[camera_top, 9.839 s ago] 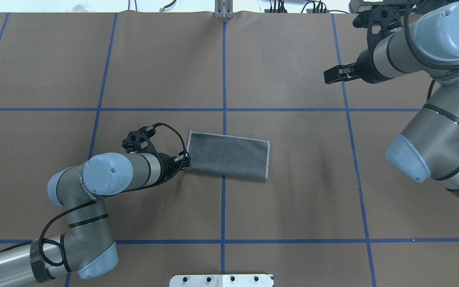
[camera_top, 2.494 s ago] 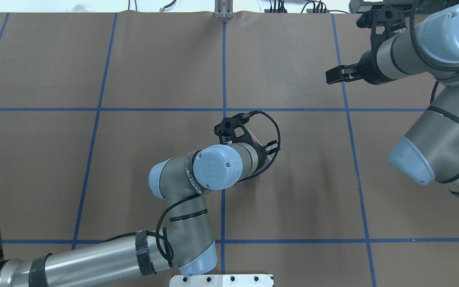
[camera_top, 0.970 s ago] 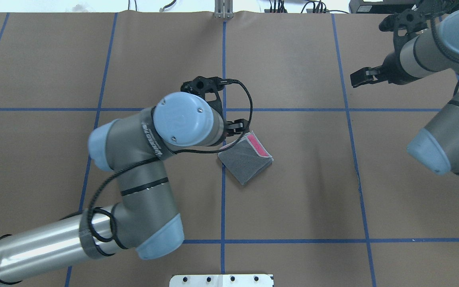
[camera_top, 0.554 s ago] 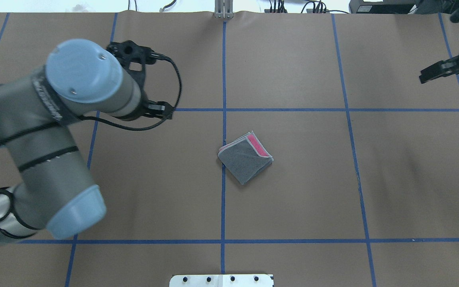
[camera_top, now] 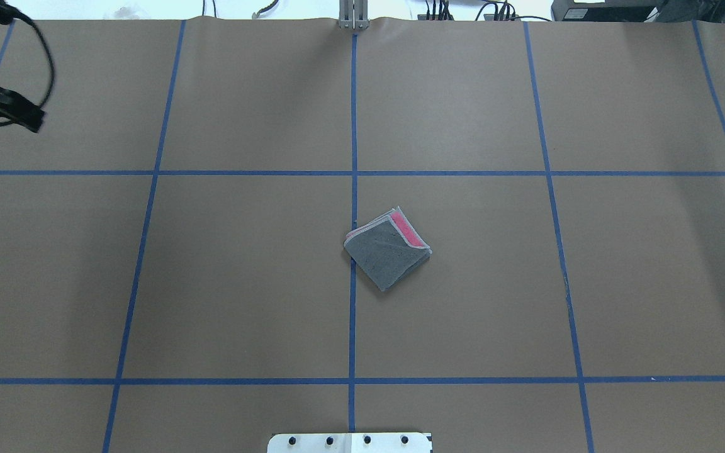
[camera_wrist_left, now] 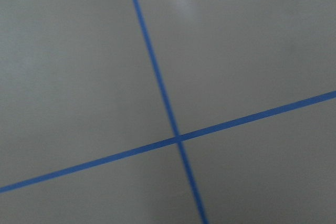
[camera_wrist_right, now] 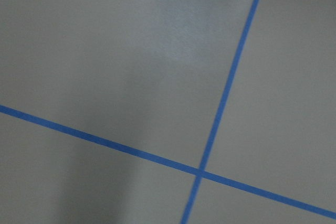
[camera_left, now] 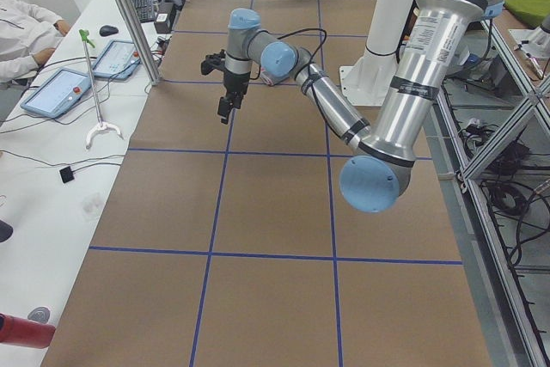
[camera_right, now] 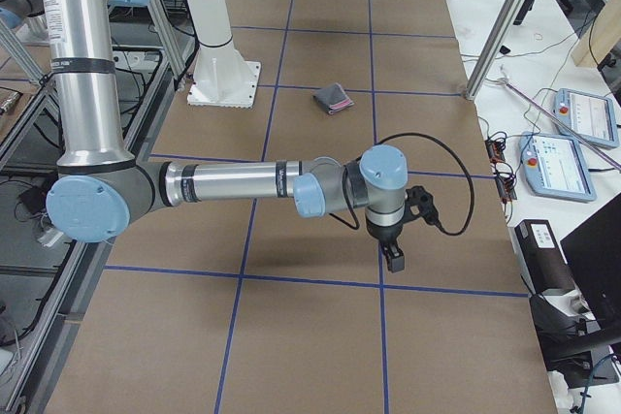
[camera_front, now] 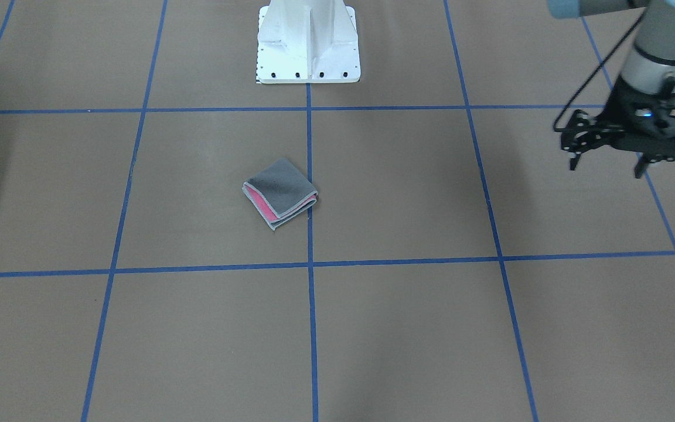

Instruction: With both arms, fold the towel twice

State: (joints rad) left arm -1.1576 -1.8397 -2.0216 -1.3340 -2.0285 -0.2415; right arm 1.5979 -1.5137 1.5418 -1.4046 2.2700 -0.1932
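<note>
The towel (camera_top: 387,248) lies near the table's middle as a small folded square, dark grey on top with a pink strip showing at one edge. It also shows in the front-facing view (camera_front: 280,193) and the exterior right view (camera_right: 335,99). My left gripper (camera_front: 606,167) hangs open and empty above the table, far from the towel; in the overhead view it (camera_top: 19,113) is at the far left edge. My right gripper (camera_right: 393,257) shows only in the exterior right view, and it is open. Both wrist views show only the brown mat and blue lines.
The white pedestal base (camera_front: 308,53) stands at the robot's side of the table. Blue tape lines (camera_top: 354,173) divide the brown mat. Side benches with tablets (camera_right: 582,113) and a person (camera_left: 26,27) flank the table's far side.
The left gripper folded the towel over a second time, let it go and swung away to the far left. The right arm has drawn back out of the overhead view.
</note>
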